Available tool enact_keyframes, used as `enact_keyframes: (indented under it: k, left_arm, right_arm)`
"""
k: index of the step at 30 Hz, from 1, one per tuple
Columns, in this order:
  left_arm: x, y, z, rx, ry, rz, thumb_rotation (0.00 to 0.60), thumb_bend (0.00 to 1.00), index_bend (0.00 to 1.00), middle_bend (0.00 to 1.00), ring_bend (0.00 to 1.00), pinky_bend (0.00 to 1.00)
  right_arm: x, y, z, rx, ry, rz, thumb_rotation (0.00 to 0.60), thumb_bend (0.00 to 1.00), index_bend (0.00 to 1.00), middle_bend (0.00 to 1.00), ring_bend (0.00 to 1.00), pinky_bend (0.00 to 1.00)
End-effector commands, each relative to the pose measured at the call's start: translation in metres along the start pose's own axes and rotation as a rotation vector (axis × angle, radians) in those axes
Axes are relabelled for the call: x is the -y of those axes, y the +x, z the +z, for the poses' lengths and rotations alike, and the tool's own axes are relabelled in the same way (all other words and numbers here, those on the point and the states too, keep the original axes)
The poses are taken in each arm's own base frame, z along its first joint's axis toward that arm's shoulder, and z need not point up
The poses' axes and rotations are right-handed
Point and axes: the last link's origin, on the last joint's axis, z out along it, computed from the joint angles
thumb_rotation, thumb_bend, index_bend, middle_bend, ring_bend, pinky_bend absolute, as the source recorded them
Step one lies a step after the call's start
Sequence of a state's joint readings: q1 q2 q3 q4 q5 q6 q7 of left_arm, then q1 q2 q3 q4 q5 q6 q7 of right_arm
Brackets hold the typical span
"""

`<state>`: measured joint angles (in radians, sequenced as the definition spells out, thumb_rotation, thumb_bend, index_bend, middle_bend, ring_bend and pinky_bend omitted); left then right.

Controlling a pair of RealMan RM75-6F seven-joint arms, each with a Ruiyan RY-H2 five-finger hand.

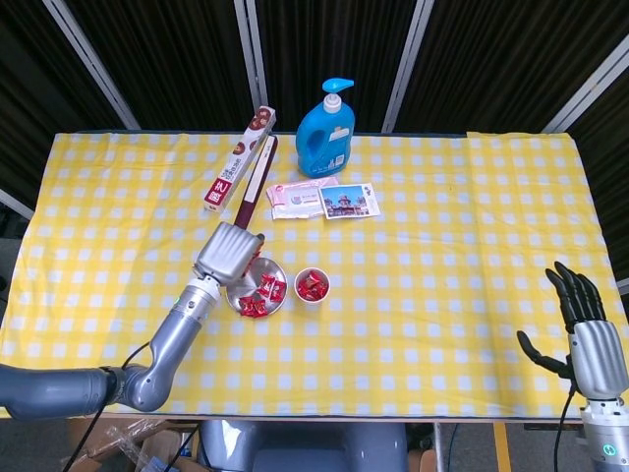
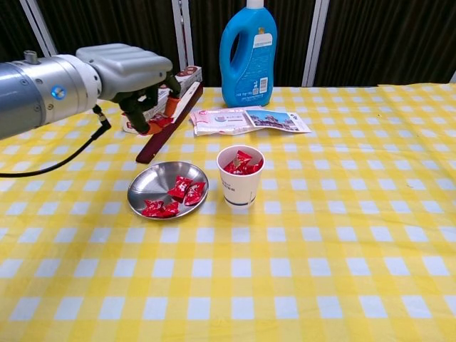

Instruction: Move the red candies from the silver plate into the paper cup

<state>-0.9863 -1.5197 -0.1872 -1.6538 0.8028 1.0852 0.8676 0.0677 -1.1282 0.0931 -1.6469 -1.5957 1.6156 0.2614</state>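
Left hand (image 2: 139, 78) hovers above the silver plate (image 2: 151, 179), fingers curled around a red candy, paper cup (image 2: 240, 176) just right of the plate already part-filled, several red candies (image 2: 185, 189) left on it

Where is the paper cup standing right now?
The paper cup stands near the table's middle in both views, just right of the silver plate and in front of the flat printed packets. Red candies already lie inside it.
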Motion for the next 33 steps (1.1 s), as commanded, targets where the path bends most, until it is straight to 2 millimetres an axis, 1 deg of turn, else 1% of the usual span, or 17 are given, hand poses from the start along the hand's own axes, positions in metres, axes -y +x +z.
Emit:
enact_keyframes:
  k: [1,3,4,6,9,18,23,29,33]
  left_arm:
    - [-0.035,0.004,0.005,-0.014,-0.078,-0.009,0.600,0.40,0.51,0.90,0.96,1.00]
    - [-0.050,0.002,0.007,-0.010,-0.106,0.001,0.600,0.40,0.51,0.90,0.96,1.00]
    - [-0.054,0.001,0.008,-0.009,-0.114,0.008,0.600,0.40,0.51,0.90,0.96,1.00]
    - [-0.071,-0.003,0.011,-0.003,-0.148,0.047,0.600,0.39,0.51,0.90,0.96,1.00]
    - [-0.081,-0.006,0.015,0.002,-0.147,0.047,0.600,0.38,0.51,0.90,0.96,1.00]
    - [-0.088,-0.007,0.023,-0.003,-0.128,0.018,0.600,0.35,0.51,0.90,0.96,1.00]
    - [-0.089,-0.007,0.023,0.001,-0.130,0.003,0.600,0.25,0.42,0.89,0.95,1.00]
    - [-0.089,-0.004,0.021,-0.011,-0.129,-0.026,0.600,0.24,0.36,0.89,0.95,1.00]
    - [-0.085,0.000,0.019,-0.027,-0.124,-0.051,0.600,0.24,0.33,0.87,0.94,1.00]
  right_arm:
    - [0.000,0.000,0.000,-0.001,-0.001,0.000,0.600,0.36,0.00,0.00,0.00,0.00]
    - [-0.001,0.001,0.000,-0.003,-0.002,0.002,0.600,0.36,0.00,0.00,0.00,0.00]
    - [-0.001,0.001,0.000,-0.004,-0.002,0.003,0.600,0.36,0.00,0.00,0.00,0.00]
    - [-0.001,0.002,0.000,-0.006,-0.002,0.007,0.600,0.36,0.00,0.00,0.00,0.00]
    - [-0.001,0.003,0.000,-0.008,0.002,0.010,0.600,0.36,0.00,0.00,0.00,0.00]
    - [0.000,0.003,0.000,-0.004,0.006,0.011,0.600,0.36,0.00,0.00,0.00,0.00]
    - [0.000,0.002,0.000,-0.003,0.005,0.007,0.600,0.36,0.00,0.00,0.00,0.00]
    - [0.000,0.002,0.000,-0.007,0.004,0.006,0.600,0.36,0.00,0.00,0.00,0.00]
    - [-0.001,0.002,0.000,-0.007,0.003,0.006,0.600,0.36,0.00,0.00,0.00,0.00]
